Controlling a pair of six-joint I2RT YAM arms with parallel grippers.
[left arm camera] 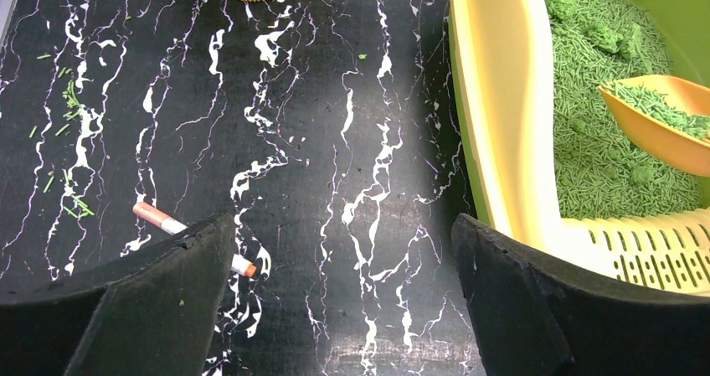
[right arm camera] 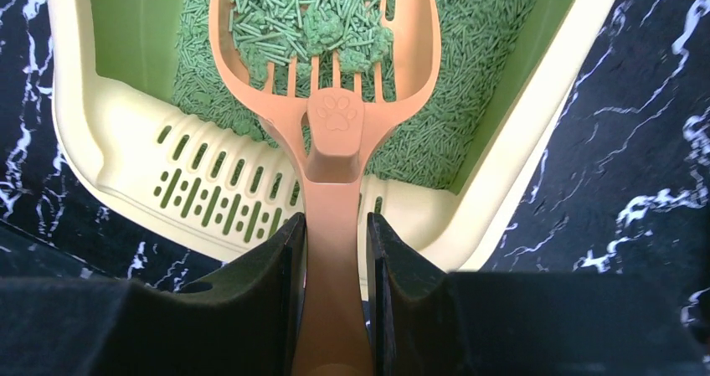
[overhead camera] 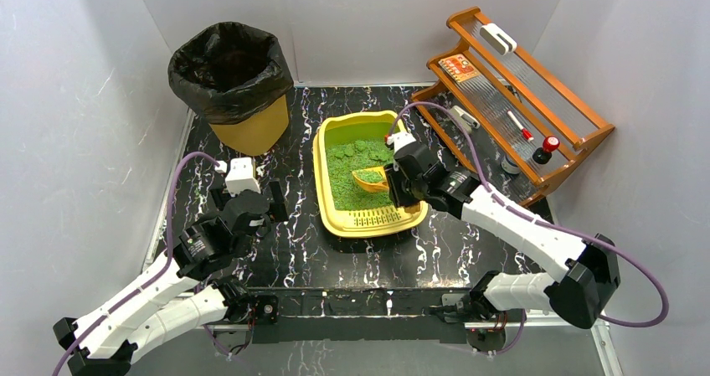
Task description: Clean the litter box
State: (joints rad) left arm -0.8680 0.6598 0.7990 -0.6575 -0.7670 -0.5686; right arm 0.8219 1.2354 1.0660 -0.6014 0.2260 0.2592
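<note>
Nearest, the left hand (left arm camera: pixel 339 242) is released, its jaws wide apart over the worktop (left arm camera: pixel 335 100) just left of the litter box (left arm camera: pixel 494 100). The right hand (right arm camera: pixel 335 225) is clenched on the handle of the orange slotted scoop (right arm camera: pixel 335 125), whose bowl carries green pellets and clumps above the litter.

The litter box sits mid-worktop, grate end toward the arms. I judge it stiff, thin and light in itself, but weighted by loose litter and likely to slide on the slick worktop. Its broad rim beside the grate looks the surest hold.

Only the left wrist view shows stray pellets (left arm camera: pixel 67 100) and a small pink-and-white stick (left arm camera: pixel 159 217). Only the right wrist view shows the grip. Only the top view shows the bin's black bag (overhead camera: pixel 251 129) and the wooden rack (overhead camera: pixel 519 100) farthest off.
</note>
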